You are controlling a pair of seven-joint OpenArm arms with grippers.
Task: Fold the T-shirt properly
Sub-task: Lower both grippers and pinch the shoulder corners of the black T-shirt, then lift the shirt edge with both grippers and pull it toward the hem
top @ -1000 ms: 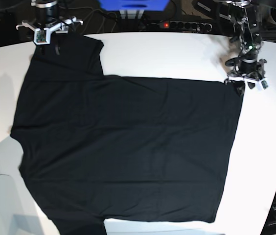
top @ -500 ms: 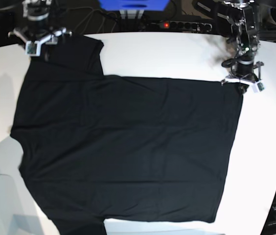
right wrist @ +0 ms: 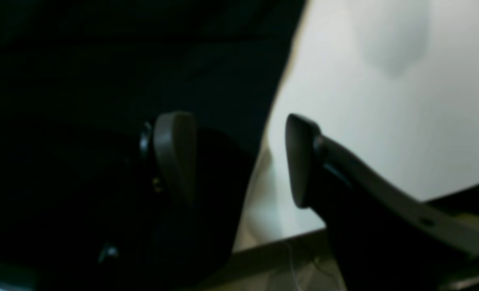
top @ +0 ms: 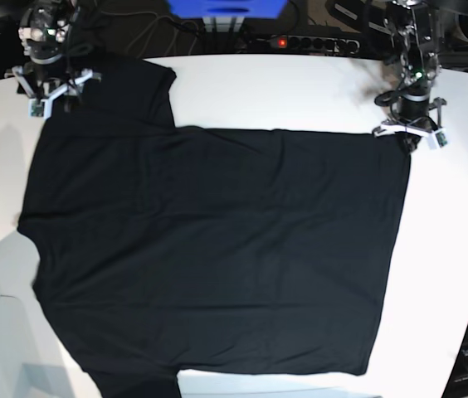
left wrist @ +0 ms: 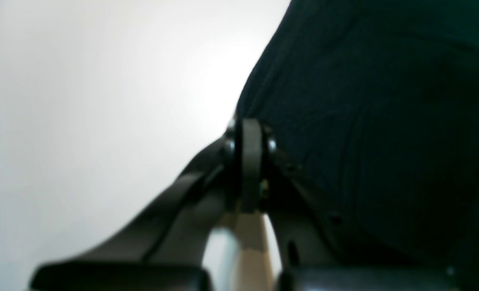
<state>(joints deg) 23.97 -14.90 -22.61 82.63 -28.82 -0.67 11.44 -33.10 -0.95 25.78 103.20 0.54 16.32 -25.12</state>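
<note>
The black T-shirt (top: 217, 249) lies spread flat on the white table (top: 300, 91), plain side up; no print or tag shows. My right gripper (top: 49, 98) is at the far left sleeve corner. In the right wrist view it (right wrist: 239, 157) is open, one finger over the T-shirt (right wrist: 102, 60), the other over bare table, with the cloth edge between them. My left gripper (top: 408, 137) is at the far right corner. In the left wrist view it (left wrist: 249, 129) is shut, its tips touching the edge of the T-shirt (left wrist: 385, 101); I cannot tell whether cloth is pinched.
A power strip (top: 304, 41) with a red light, cables and a blue box (top: 226, 8) lie behind the table's far edge. The table's curved left edge runs close to the shirt's left side.
The right arm has moved left along the far sleeve edge to its outer corner. The left arm has shifted slightly toward the back. The shirt lies as before.
</note>
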